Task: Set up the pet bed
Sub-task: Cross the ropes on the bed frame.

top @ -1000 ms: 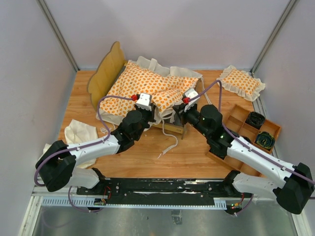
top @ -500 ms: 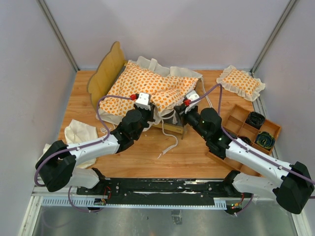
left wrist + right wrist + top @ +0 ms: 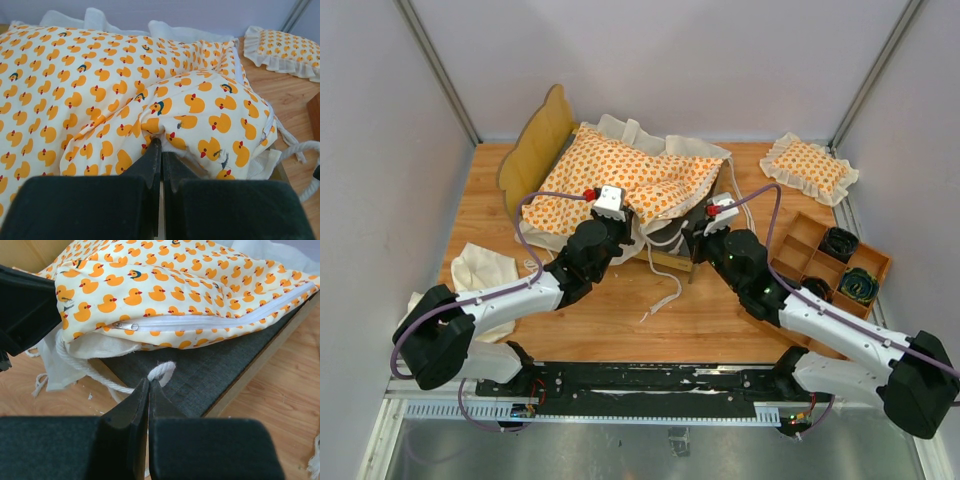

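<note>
Wood-topped table (image 3: 620,320), overhead view: left gripper (image 3: 632,215) and right gripper (image 3: 698,232) meet at the near end of the light-wood bed frame (image 3: 535,145), with its orange duck-print cushion (image 3: 610,165) rumpled across it. A small square ruffled pillow (image 3: 810,165) lies well to the right. Left wrist view: fingers pressed together, pinching a cushion fold. Right wrist view: fingers pressed together on the white rope tie string (image 3: 162,371), over the grey fabric base (image 3: 215,365), the cushion's zipped edge just beyond.
</note>
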`<state>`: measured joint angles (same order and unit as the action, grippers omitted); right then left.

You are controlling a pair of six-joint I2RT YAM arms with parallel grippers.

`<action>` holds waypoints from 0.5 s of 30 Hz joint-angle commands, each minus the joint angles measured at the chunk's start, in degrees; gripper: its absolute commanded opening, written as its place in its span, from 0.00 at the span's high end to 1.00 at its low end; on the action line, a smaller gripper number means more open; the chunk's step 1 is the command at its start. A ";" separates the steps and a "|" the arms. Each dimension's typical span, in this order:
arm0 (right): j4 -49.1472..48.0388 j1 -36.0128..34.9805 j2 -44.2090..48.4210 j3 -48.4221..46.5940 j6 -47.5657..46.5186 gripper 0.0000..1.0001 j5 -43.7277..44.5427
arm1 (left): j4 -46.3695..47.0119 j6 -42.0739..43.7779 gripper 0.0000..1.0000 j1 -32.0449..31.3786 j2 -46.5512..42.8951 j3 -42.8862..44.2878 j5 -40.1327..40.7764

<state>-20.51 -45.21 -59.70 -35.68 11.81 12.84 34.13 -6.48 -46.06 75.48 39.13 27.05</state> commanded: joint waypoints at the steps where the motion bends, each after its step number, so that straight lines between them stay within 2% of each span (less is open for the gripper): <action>1: 2.36 0.80 1.81 -1.25 6.49 1.00 4.36 | 1.46 -0.25 1.00 0.71 0.26 1.65 0.40; 5: 0.99 0.80 1.68 -1.47 11.94 1.00 4.58 | 1.91 -0.35 1.00 0.78 0.19 1.18 0.90; 15: -0.26 0.77 -5.70 -6.80 21.22 1.00 5.91 | 2.61 -2.38 1.00 1.72 0.19 0.45 1.53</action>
<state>-19.68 -45.21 -64.47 -38.22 27.20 16.23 34.20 -7.79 -45.23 75.48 39.13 27.29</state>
